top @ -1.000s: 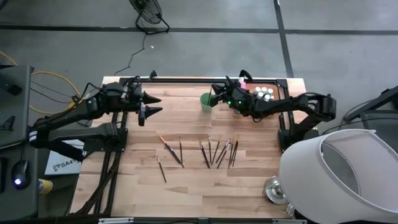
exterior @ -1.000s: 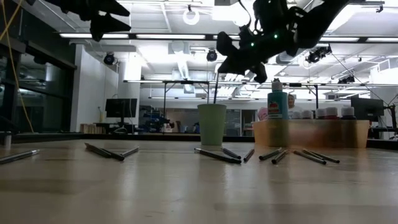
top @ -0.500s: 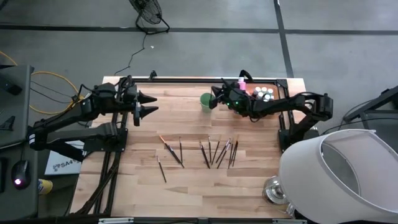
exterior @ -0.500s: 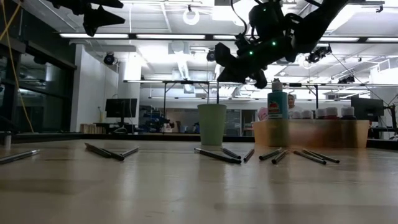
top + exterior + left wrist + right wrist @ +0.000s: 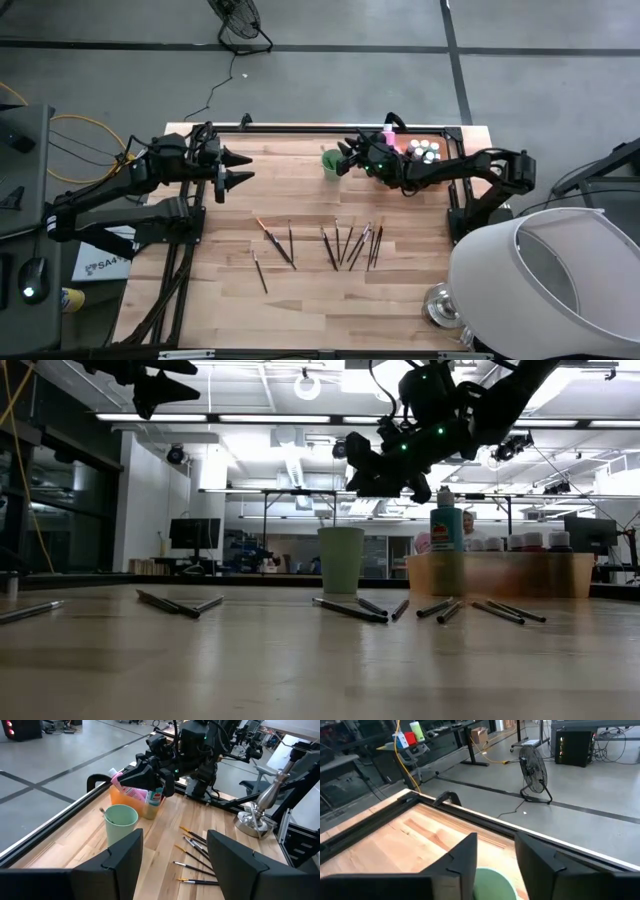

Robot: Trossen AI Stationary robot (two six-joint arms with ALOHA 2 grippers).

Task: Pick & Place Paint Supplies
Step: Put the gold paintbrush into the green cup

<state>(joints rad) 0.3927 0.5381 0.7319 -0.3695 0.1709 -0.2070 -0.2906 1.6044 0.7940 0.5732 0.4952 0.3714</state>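
Several thin dark brushes (image 5: pixel 340 245) lie flat in a loose row on the wooden table's near half, and also show in the low view (image 5: pixel 350 608). A light green cup (image 5: pixel 329 163) stands upright near the far edge, with a thin brush end (image 5: pixel 102 811) at its rim. To its right, the orange tray (image 5: pixel 437 141) holds pale-capped bottles (image 5: pixel 427 150), a pink bottle (image 5: pixel 125 782) and a teal bottle (image 5: pixel 156 800). My right gripper (image 5: pixel 346 157) hovers open just above the cup (image 5: pixel 492 880). My left gripper (image 5: pixel 240 168) is open, high over the table's left part.
A black frame rail (image 5: pixel 300 131) runs along the table's far edge. A white lampshade (image 5: pixel 545 280) and a metal stand (image 5: pixel 440 305) sit at the near right corner. Bare wood (image 5: pixel 290 185) lies between the cup and the brushes.
My left gripper rose and drew back a little toward the table's left edge. My right gripper lowered a little, opened, let go of a brush and stayed over the cup. The other brushes, cup and tray did not move.
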